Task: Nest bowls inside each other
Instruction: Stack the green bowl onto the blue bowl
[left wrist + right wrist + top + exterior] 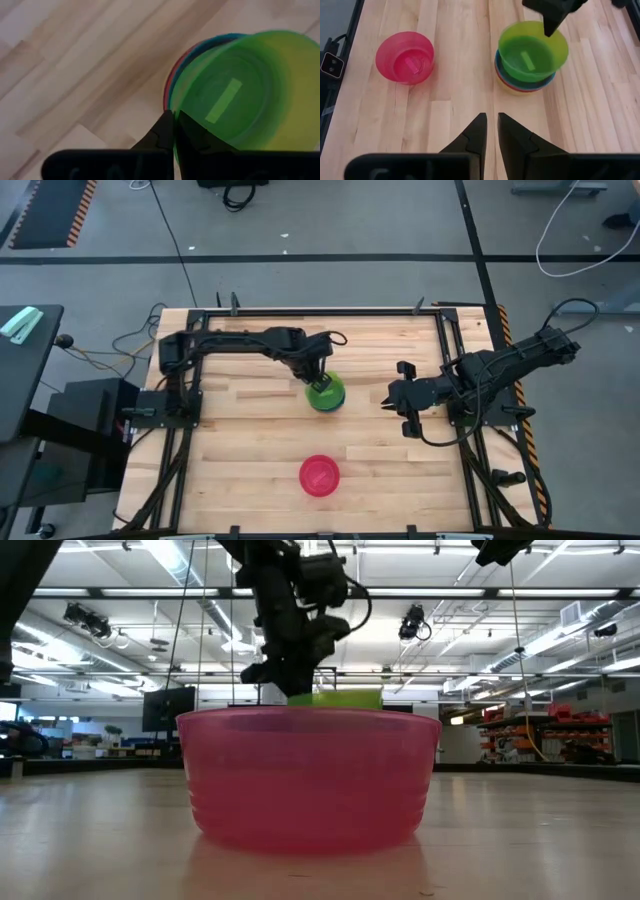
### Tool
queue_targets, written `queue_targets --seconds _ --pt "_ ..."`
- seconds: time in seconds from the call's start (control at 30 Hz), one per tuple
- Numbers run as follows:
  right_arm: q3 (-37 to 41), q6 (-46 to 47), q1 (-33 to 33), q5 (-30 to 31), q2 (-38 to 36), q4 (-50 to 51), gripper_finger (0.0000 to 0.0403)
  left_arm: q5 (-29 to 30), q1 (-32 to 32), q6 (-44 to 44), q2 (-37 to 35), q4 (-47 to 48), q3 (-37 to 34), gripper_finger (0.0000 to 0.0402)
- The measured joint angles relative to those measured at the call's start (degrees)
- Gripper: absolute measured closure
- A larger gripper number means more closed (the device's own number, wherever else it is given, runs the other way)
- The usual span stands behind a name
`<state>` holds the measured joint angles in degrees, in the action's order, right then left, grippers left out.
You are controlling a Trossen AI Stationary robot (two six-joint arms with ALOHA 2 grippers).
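A green bowl hangs tilted over a stack of nested bowls at the table's middle. The stack's blue, reddish and yellow rims show below it. My left gripper is shut on the green bowl's rim and points steeply down. Whether the green bowl touches the stack, I cannot tell. A magenta-pink bowl stands alone on its base near the table's near edge; in the low view this pink bowl hides the stack. My right gripper hovers to the right of the stack, its fingers slightly apart with nothing between them. My left gripper pinches the green bowl's rim on the far-left side, one finger inside the bowl and one outside. The fingers come from above, slanting down. The bowl sits tilted in the hold, its free side lower, over the stack's open top.
Bare wooden tabletop lies around the stack and the pink bowl. Dark metal rails frame the table on the left and right, and both arm bases stand at those sides.
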<state>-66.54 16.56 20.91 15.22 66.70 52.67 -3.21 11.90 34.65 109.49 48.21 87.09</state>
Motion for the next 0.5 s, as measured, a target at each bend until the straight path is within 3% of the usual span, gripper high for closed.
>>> queue_targets --seconds 0.5 --pt "0.0 0.0 0.0 0.0 0.0 -0.1 0.0348 -1.3 0.1 0.7 1.3 3.5 0.0 0.0393"
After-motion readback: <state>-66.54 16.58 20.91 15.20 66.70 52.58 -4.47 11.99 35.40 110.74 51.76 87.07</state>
